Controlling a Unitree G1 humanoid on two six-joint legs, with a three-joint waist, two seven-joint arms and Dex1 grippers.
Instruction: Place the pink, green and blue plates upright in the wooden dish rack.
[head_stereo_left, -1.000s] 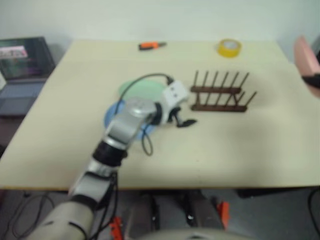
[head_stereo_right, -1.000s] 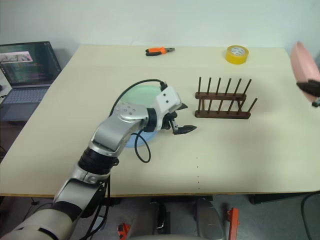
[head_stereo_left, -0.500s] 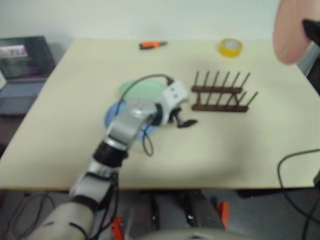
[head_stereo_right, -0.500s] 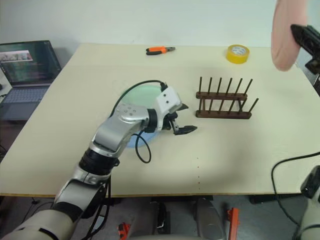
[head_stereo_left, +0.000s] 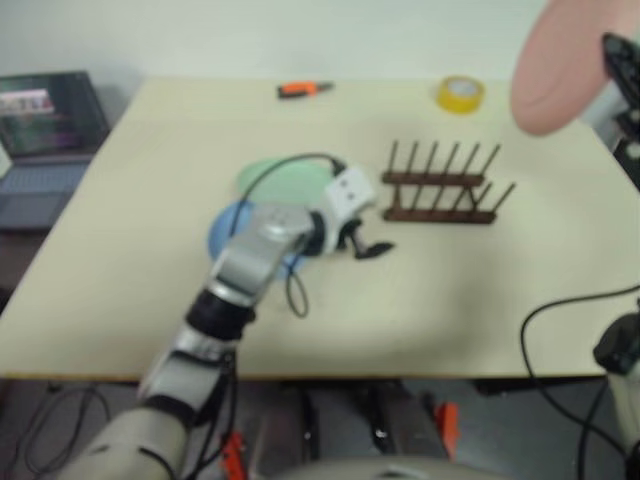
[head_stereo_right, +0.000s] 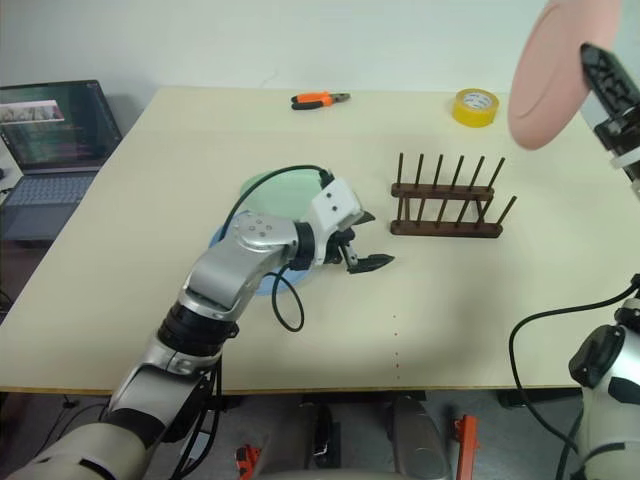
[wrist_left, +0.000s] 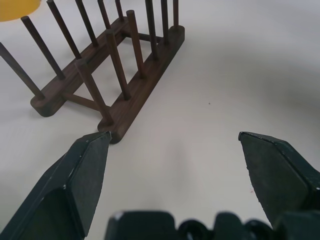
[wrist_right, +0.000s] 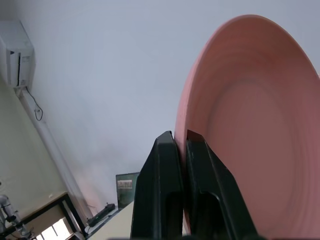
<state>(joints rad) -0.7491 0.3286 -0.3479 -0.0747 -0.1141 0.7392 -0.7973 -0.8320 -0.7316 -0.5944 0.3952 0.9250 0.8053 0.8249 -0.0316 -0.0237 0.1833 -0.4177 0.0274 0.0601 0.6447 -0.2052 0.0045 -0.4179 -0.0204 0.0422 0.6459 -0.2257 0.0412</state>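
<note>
The right gripper (head_stereo_right: 598, 66) has its fingers clenched on the rim of the pink plate (head_stereo_right: 560, 70), high up to the right of the wooden dish rack (head_stereo_right: 447, 208). The left gripper (wrist_left: 175, 145) is released, rack just ahead.

We see open table (head_stereo_right: 480, 300) in front of wooden dish rack (head_stereo_right: 445, 208); left gripper (head_stereo_right: 365, 258) just beside rack's left end; tape roll (head_stereo_right: 474, 107) behind

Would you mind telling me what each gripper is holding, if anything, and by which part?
The right gripper is shut on the pink plate, pinching its rim. The left gripper is open and holds nothing.
</note>
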